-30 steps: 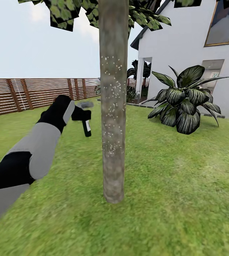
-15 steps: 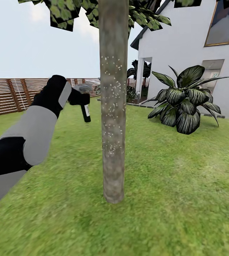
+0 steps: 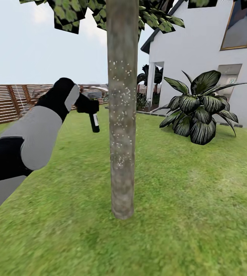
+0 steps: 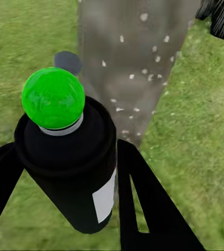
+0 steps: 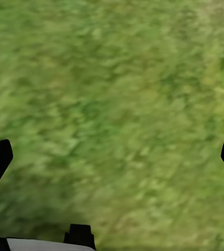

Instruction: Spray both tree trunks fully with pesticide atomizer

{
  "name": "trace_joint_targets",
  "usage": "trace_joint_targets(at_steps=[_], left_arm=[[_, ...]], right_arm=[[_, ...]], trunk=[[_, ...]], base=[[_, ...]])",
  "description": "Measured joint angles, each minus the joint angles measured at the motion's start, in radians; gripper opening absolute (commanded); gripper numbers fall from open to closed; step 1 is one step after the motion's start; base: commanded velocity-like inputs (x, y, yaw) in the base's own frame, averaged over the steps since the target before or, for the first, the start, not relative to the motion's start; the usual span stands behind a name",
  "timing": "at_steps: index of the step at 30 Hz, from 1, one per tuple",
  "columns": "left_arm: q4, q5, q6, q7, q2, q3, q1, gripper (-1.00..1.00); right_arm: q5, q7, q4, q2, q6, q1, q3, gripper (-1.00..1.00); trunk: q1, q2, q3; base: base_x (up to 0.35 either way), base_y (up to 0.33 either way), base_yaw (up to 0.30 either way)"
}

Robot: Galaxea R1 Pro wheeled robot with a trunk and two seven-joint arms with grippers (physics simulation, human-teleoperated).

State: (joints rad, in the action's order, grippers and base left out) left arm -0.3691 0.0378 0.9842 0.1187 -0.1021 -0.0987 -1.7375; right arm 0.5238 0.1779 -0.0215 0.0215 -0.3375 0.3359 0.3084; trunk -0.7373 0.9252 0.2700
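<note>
Gripping the small black spray bottle with a white label [image 4: 72, 172] between its two fingers, the left end effector [image 3: 88, 107] hung just beside the straight grey-brown mottled tree trunk [image 3: 121, 115], which carried fine white specks [image 3: 120, 126]. The right end effector [image 5: 112, 157] stood wide open above green grass [image 5: 112, 94].

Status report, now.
Left gripper shut on black pesticide atomizer. Right gripper open over grass. Grey-brown tree trunk speckled white. Nothing between.
</note>
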Motion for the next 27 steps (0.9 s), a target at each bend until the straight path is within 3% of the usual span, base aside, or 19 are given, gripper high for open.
trace_joint_targets(at_steps=[5, 9, 16, 18, 22, 24, 27], left_arm=[[0.158, 0.001, -0.020, -0.002, -0.001, -0.007, 0.000, -1.00], [0.262, 0.001, -0.095, -0.002, 0.000, -0.008, 0.000, -1.00], [0.325, 0.001, -0.174, -0.002, 0.001, -0.008, 0.004, -1.00], [0.329, 0.002, -0.229, -0.002, 0.001, -0.008, 0.013, -1.00], [0.331, 0.003, -0.290, -0.001, 0.003, -0.007, 0.080, -1.00], [0.331, 0.005, -0.380, -0.002, 0.010, -0.004, 0.160, -1.00], [0.332, 0.004, -0.428, -0.001, 0.015, -0.007, 0.228, -1.00]], right_arm=[[0.000, 0.000, 0.000, 0.000, 0.000, 0.000, 0.000, 1.00], [0.000, 0.000, 0.000, 0.000, 0.000, 0.000, 0.000, 1.00], [0.000, 0.000, 0.000, 0.000, 0.000, 0.000, 0.000, 1.00], [0.000, 0.000, 0.000, 0.000, 0.000, 0.000, 0.000, 1.00], [0.000, 0.000, 0.000, 0.000, 0.000, 0.000, 0.000, 1.00], [0.000, 0.000, 0.000, 0.000, 0.000, 0.000, 0.000, 1.00], [0.000, 0.000, 0.000, 0.000, 0.000, 0.000, 0.000, 1.00]], trunk=[[0.000, 0.000, 0.000], [0.000, 0.000, 0.000], [0.000, 0.000, 0.000], [0.000, 0.000, 0.000], [0.000, 0.000, 0.000], [0.000, 0.000, 0.000], [0.000, 0.000, 0.000]], base=[[0.000, 0.000, 0.000], [0.000, 0.000, 0.000], [0.000, 0.000, 0.000], [0.000, 0.000, 0.000], [0.000, 0.000, 0.000], [0.000, 0.000, 0.000], [0.000, 0.000, 0.000]])
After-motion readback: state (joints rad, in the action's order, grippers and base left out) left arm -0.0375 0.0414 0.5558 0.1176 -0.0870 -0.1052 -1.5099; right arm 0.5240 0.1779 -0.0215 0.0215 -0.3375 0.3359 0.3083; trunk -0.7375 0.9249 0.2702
